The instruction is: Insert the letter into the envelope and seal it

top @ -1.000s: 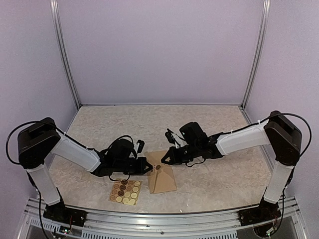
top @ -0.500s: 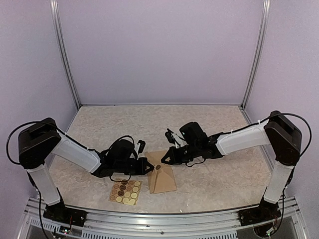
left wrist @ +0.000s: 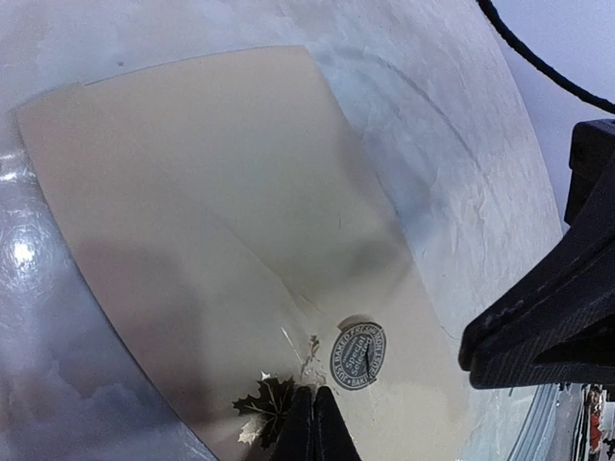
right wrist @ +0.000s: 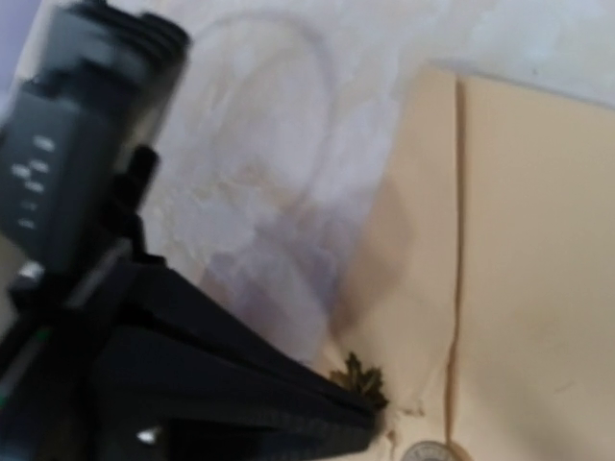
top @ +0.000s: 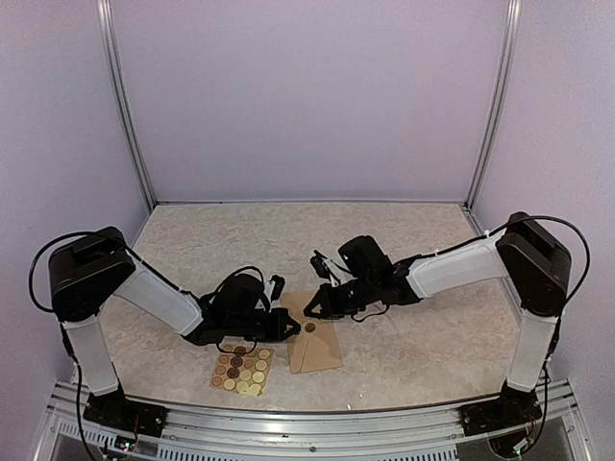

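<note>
The tan envelope (top: 314, 346) lies flat at the near middle of the table with its pointed flap folded down. A round dark sticker (top: 309, 327) sits on the flap tip; it also shows in the left wrist view (left wrist: 357, 357). My left gripper (top: 290, 327) is shut, its tip (left wrist: 312, 427) resting on the envelope (left wrist: 221, 211) beside a printed leaf (left wrist: 264, 408). My right gripper (top: 309, 310) looks shut and hovers just behind the sticker, apart from it (left wrist: 471, 360). The right wrist view shows the envelope (right wrist: 519, 240) and the left gripper's tip (right wrist: 373, 421). The letter is hidden.
A small tan sheet of round stickers (top: 241, 371) lies left of the envelope near the front edge. The table top (top: 288, 240) is pale and mottled, walled by lilac panels with metal posts (top: 130, 106) at the back corners.
Both arms have shifted a little: the right gripper has edged left and the left arm has drawn in toward the envelope. The envelope and sticker have shifted slightly right.
</note>
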